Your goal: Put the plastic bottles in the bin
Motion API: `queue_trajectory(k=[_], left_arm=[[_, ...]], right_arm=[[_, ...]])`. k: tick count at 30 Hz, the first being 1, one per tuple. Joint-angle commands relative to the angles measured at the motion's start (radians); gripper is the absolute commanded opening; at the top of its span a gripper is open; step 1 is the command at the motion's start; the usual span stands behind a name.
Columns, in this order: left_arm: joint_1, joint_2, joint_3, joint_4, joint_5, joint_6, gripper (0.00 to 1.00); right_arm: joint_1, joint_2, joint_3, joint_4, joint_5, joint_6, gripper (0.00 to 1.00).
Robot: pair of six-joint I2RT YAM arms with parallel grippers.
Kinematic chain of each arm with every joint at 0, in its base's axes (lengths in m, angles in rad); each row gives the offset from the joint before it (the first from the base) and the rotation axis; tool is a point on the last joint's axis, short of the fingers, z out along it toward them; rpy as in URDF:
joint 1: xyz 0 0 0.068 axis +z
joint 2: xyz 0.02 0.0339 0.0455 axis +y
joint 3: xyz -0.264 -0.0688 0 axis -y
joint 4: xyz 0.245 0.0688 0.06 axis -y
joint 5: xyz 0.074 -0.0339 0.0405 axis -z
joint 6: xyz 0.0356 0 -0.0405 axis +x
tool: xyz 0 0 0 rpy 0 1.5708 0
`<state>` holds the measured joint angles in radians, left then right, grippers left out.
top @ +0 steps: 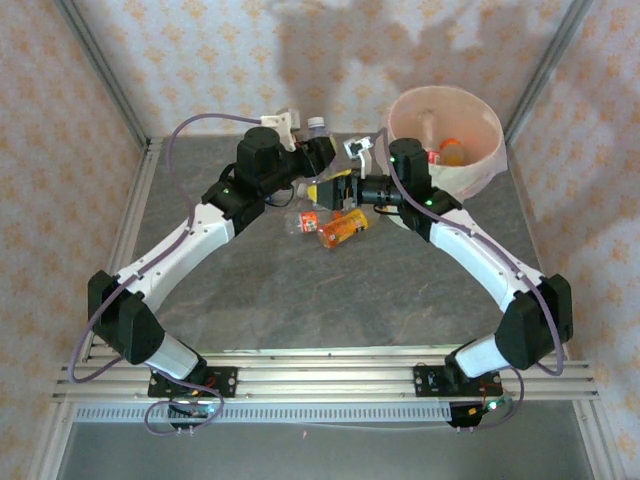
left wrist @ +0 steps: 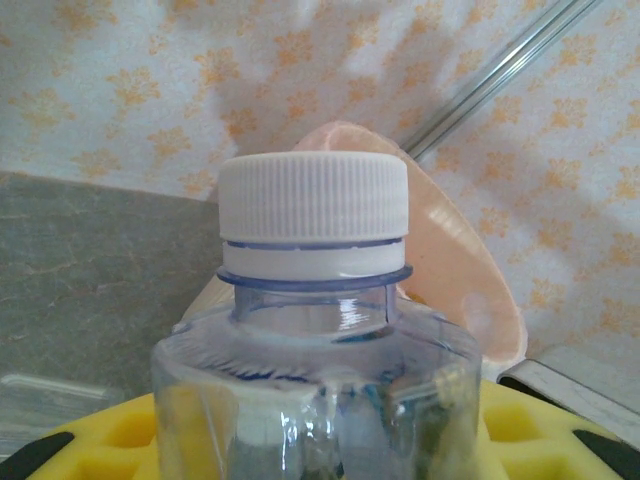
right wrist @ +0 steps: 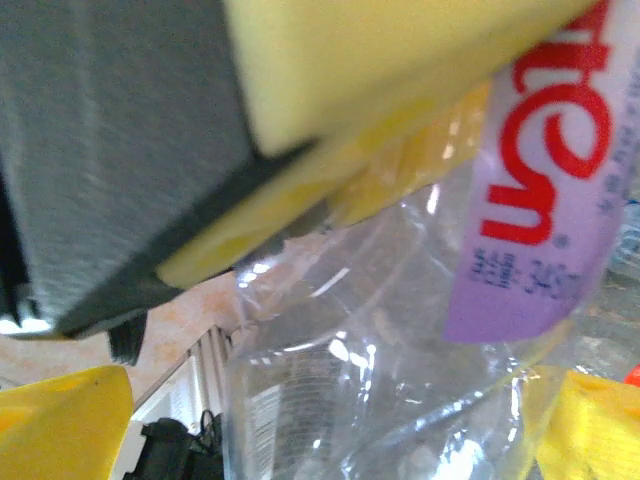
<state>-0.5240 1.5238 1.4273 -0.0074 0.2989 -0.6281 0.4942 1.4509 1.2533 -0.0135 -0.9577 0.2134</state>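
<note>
Two white robot arms reached over a grey table (top: 300,300) toward a small heap of bottles near the back. The left gripper (top: 318,150) was closed part-way on a capped bottle (left wrist: 315,330), clear with a white lid. Its yellow pads (left wrist: 100,445) pinched the body below the shoulder, so the bottle stood upright and seemingly lifted, probably ready to be carried across to the bin (top: 478,172). The bin stood at the far right, just beyond the right arm's wrist, with an orange bottle (top: 452,151) already inside. The right gripper (top: 347,190) was spread wide. The left gripper's labelled bottle (right wrist: 400,380) was between its fingers (right wrist: 60,420) with a gap on one side, so it looked lined up for a grasp rather than held by both. A second orange bottle (top: 343,228) lay on the table close by.
</note>
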Motion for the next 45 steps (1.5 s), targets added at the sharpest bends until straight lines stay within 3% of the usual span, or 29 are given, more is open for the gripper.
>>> queue_trajectory(k=[1,5,8,11,17,25,27,29,32,36,45], left_arm=[[-0.006,0.025,0.039,0.058,0.018,-0.022,0.33],[-0.005,0.044,0.031,0.074,0.039,-0.056,0.33],[-0.005,0.046,0.018,0.086,0.039,-0.068,0.33],[-0.005,0.048,0.022,0.072,0.043,-0.067,0.34],[-0.005,0.055,0.03,0.067,0.059,-0.074,0.34],[-0.005,0.065,0.034,0.062,0.075,-0.088,0.38],[-0.005,0.06,0.041,0.046,0.075,-0.085,0.47],[-0.004,0.051,0.047,0.042,0.085,-0.08,0.73],[-0.004,0.031,0.06,0.021,0.091,-0.062,0.92],[-0.004,-0.014,0.041,-0.011,0.022,-0.037,1.0],[0.011,-0.184,-0.117,0.017,-0.16,-0.02,1.0]], right_arm=[[-0.001,-0.015,-0.013,0.051,0.071,0.025,0.99],[0.0,0.012,-0.021,0.112,0.114,0.081,0.94],[0.0,0.016,-0.028,0.125,0.123,0.083,0.8],[0.001,0.01,-0.032,0.089,0.111,0.041,0.69],[0.011,0.003,-0.032,-0.019,0.093,-0.055,0.6],[0.012,-0.003,-0.038,-0.042,0.169,-0.064,0.39],[0.012,-0.009,-0.037,-0.049,0.189,-0.075,0.36],[0.011,-0.014,-0.038,-0.063,0.227,-0.088,0.35],[0.012,-0.027,-0.042,-0.083,0.288,-0.11,0.35],[0.011,-0.039,-0.032,-0.134,0.356,-0.145,0.34],[-0.047,-0.063,0.046,-0.266,0.475,-0.198,0.31]])
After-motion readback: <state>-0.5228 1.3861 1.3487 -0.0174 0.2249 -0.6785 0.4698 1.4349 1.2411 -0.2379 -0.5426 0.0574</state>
